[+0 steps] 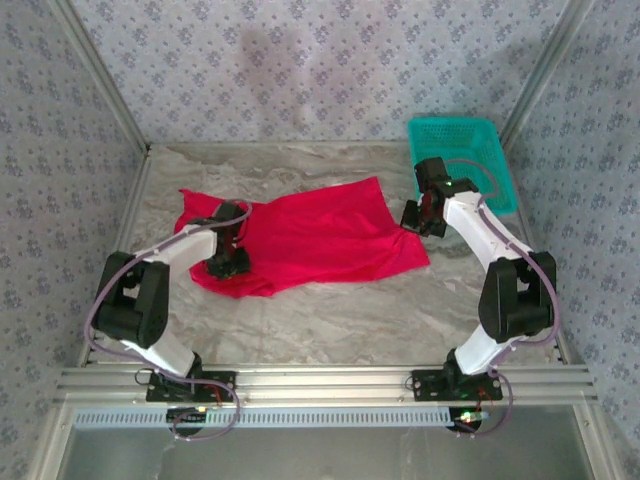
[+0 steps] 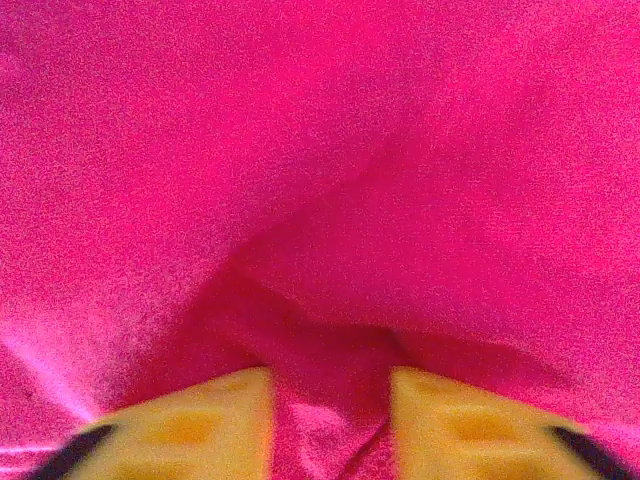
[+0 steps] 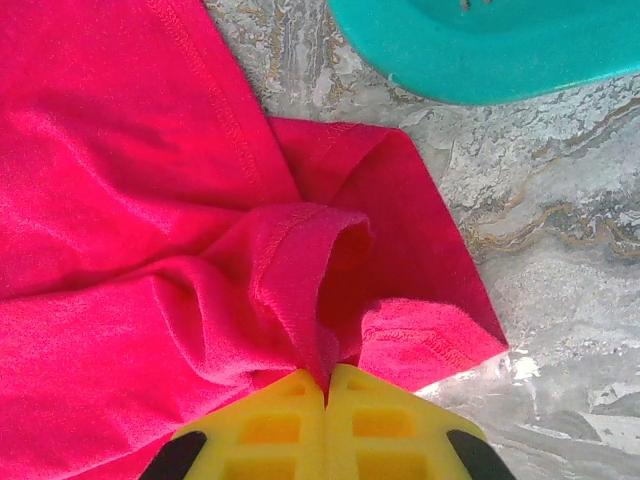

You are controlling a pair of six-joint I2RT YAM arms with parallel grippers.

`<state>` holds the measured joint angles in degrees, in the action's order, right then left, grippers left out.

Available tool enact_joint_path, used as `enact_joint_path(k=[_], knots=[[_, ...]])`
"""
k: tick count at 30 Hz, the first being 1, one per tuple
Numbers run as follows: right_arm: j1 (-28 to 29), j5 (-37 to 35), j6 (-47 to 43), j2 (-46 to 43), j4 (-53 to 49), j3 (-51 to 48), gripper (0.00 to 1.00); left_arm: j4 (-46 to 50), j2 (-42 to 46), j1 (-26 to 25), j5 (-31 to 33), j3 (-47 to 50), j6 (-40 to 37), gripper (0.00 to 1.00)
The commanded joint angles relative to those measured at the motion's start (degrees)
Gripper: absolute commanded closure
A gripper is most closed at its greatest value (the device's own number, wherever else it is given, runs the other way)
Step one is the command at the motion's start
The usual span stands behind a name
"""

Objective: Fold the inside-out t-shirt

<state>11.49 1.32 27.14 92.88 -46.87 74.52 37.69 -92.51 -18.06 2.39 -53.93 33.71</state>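
**Step in hand (judged):** both ends of the garment are being taken up so that a fold can be started.

**Location:** The bright red soft cloth short-sleeved t-shirt (image 1: 310, 235) is spread crosswise on the grey marbled tabletop (image 1: 330, 320), between the two arms. Its right end lies near the teal plastic mesh basket (image 1: 465, 150) but apart from it.

**Claws:** The left claw (image 2: 330, 400) is set down on the left end of the t-shirt. It is narrowly parted, and a ridge of cloth is drawn up between its yellow fingers, with creases running toward the gap. The right claw (image 3: 326, 380) is closed tight, its fingertips all but meeting, on a bunched edge at the right end beside a stitched hem.

**Recommendations:**
- Both ends should be lifted evenly.
- The cloth should be kept taut between the claws so that the fold line falls straight.
- The left pinch should be confirmed firm before any lift, since only a small ridge is between the fingers.
- The right end should be carried clear of the basket.

**Condition of the garment:** It is plain and unprinted, rumpled at both ends and flatter across the middle. Raised seam stitching is noted in the right wrist view, which is consistent with an inside-out garment.
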Motion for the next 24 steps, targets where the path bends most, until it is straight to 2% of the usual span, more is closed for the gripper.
enact_joint_path(k=[1, 2, 7, 13, 20, 24], knots=[[-0.3, 1.0, -1.2, 0.0, -0.2, 0.8, 1.00, 0.8, -1.1, -0.1, 1.6, -2.3, -0.8, 0.93], [-0.4, 1.1, -1.3, 0.0, -0.3, 0.8, 1.00, 2.4, -0.9, -0.1, 2.8, -3.0, -0.8, 1.00], [-1.4, 0.1, -1.6, 0.0, -0.3, 0.4, 1.00, 10.1, 2.7, -0.1, 7.7, -10.2, -0.8, 1.00], [-2.1, -1.8, -1.4, 2.3, 0.3, 1.1, 1.00, 13.7, 6.9, 0.0, 7.7, -19.4, -1.3, 1.00], [-2.0, -5.8, -1.5, 6.9, -0.4, 4.9, 1.00, 14.8, 1.4, 2.2, 5.5, -27.6, -2.8, 1.00], [-0.3, -7.6, -2.3, 8.4, -2.0, 7.5, 1.00, 14.0, -1.9, 2.2, 2.7, -28.7, -2.8, 1.00]])
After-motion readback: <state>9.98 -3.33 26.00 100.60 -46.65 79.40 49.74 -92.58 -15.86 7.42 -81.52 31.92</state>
